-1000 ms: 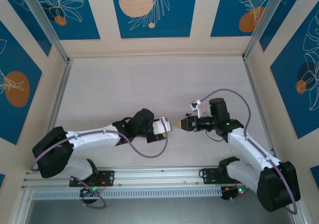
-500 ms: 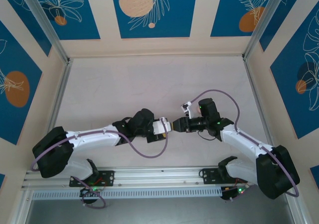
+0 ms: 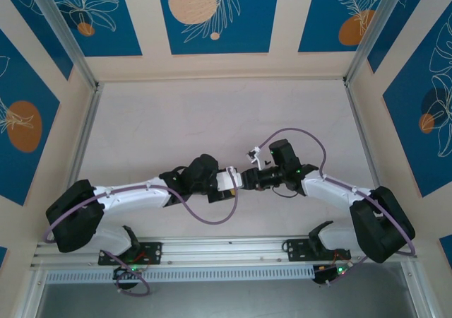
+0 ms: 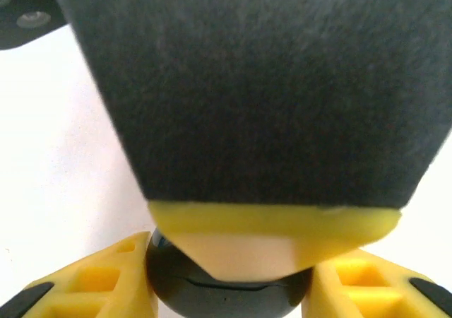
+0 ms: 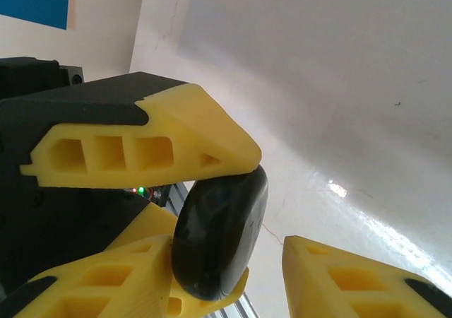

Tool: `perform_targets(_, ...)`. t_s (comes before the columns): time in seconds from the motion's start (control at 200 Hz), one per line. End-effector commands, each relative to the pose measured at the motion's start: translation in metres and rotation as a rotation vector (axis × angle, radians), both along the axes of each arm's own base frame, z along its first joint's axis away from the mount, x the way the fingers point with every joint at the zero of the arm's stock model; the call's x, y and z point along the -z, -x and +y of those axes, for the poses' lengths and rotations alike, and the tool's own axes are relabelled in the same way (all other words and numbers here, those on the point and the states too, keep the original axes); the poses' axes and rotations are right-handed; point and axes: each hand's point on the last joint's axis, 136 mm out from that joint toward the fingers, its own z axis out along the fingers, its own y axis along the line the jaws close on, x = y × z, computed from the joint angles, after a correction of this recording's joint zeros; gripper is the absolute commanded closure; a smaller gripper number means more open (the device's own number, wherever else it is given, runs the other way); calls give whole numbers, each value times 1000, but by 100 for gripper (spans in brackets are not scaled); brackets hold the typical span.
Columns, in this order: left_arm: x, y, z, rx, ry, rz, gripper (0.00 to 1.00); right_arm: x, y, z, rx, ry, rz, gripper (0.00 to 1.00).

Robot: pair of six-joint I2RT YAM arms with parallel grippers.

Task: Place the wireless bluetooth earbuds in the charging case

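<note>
The charging case (image 5: 219,240) is a glossy black round disc, closed, with its seam showing (image 4: 226,293). My left gripper (image 4: 229,290) is shut on it, a yellow finger (image 4: 106,279) on each side. In the top view my left gripper (image 3: 237,179) meets my right gripper (image 3: 249,178) tip to tip above the middle of the table. My right gripper (image 5: 226,254) is open and straddles the case. One of its fingers (image 5: 85,283) lies close against the case, and the other (image 5: 367,283) stands apart with a gap. The wireless bluetooth earbuds are out of view.
A pale table top (image 3: 212,120) lies under both arms, walled at the back and sides by blue-and-cream panels. An aluminium rail (image 3: 226,247) runs along the near edge by the arm bases. A purple cable (image 3: 296,133) loops above the right wrist.
My right arm has swung left until its jaws are around the case in the left gripper, and they have narrowed slightly. The left arm has not moved.
</note>
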Motion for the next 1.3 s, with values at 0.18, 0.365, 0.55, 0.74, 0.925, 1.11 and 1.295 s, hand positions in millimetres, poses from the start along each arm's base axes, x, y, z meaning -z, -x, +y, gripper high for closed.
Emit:
perform_targets(0.18,-17,0,-8,12,51,1,64,-11,-1,11,-39,-25,-19,72)
perform_targets(0.365,-20,-3,-7,-5,55,-8,44,-12,-1,11,-49,-22,-39,82)
perform_targets(0.55,-29,-7,0,-38,51,-1,19,-9,3,0,-47,11,-104,87)
perform_targets(0.74,-45,6,17,2,80,43,17,-26,-4,-11,-55,42,-286,90)
perform_targets(0.925,-66,19,31,54,116,49,19,-42,-3,-7,-155,18,-477,91)
perform_targets(1.11,-78,31,38,115,79,61,23,-58,16,-1,-314,-57,-655,91)
perform_targets(1.295,-77,39,43,166,28,69,28,-60,29,-4,-432,-43,-820,91)
